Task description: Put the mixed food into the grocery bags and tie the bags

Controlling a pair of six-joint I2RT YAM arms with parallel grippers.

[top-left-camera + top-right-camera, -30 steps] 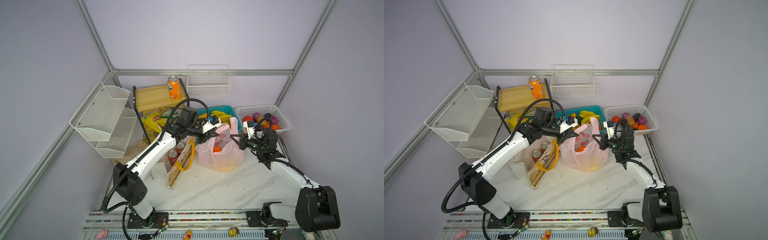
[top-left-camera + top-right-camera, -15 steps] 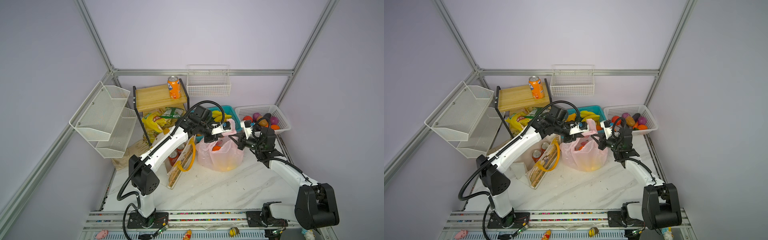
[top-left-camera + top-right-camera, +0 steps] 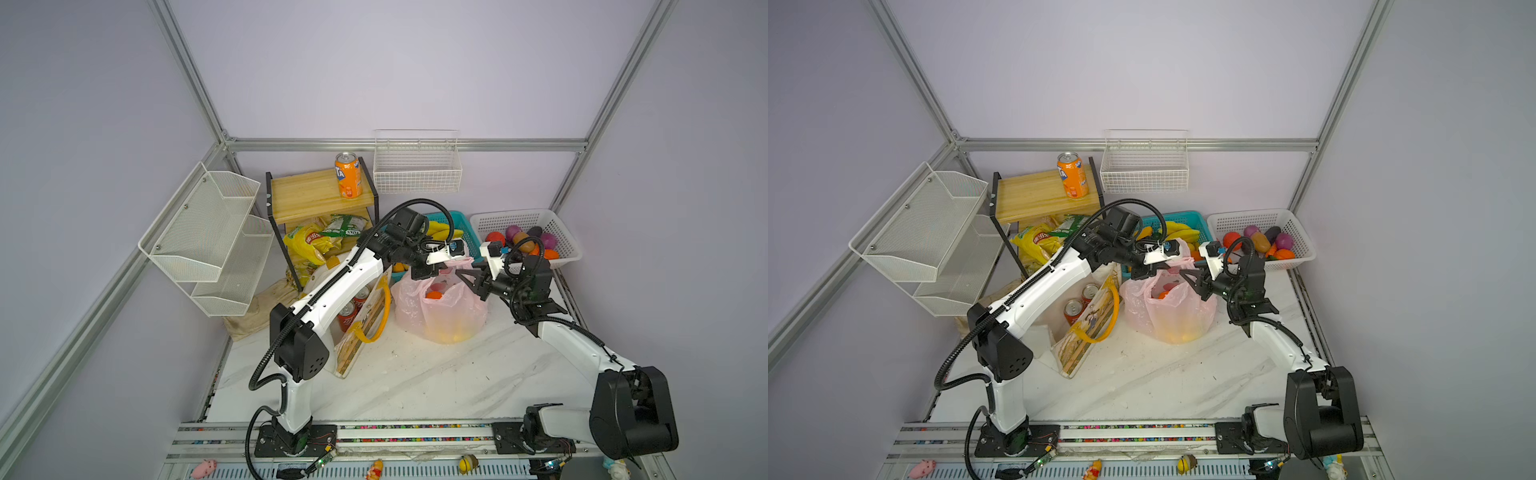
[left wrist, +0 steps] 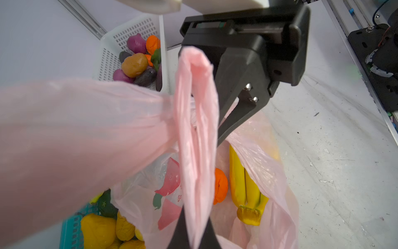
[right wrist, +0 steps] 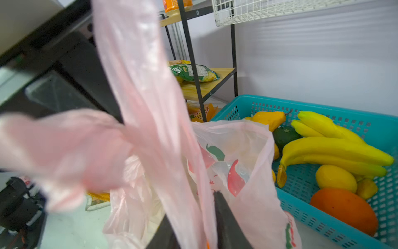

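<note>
1. Spreading out beneath both hands is the white marble bench (image 3: 415,382). The two arms reach across it and meet above its far middle.
2. The pink bag (image 3: 440,320) is thin and see-through with red apple prints. It sits on the bench directly under the two hands, its mouth drawn upward, probably so the handles can be knotted.
3. The white tote (image 3: 1084,345) with yellow handles lies to the outer side of the left hand, beneath that arm. The arm covers much of it, so I cannot tell how it is closed.
4. The left hand (image 3: 426,274) is clamped fully closed on one handle strip (image 4: 198,129) and pulls it taut, seemingly to anchor it for tying.
5. The right hand (image 3: 467,284) faces the left hand almost tip to tip, with its jaws partly apart. In the right wrist view the pink strip passes between its fingers (image 5: 224,215), apparently loose rather than pinched.
6. The second handle (image 4: 86,129) is a blurred pink band close to the lens and crosses the taut strip. Whether that crossing is a finished knot is hard to make out.
7. Two red cola cans (image 3: 1073,311) stand in the tote's mouth, below the left forearm.
8. A toy orange (image 4: 220,189) and yellow bananas (image 4: 245,189) lie inside the pink bag under both hands. The other contents are only smudges through the plastic.
</note>
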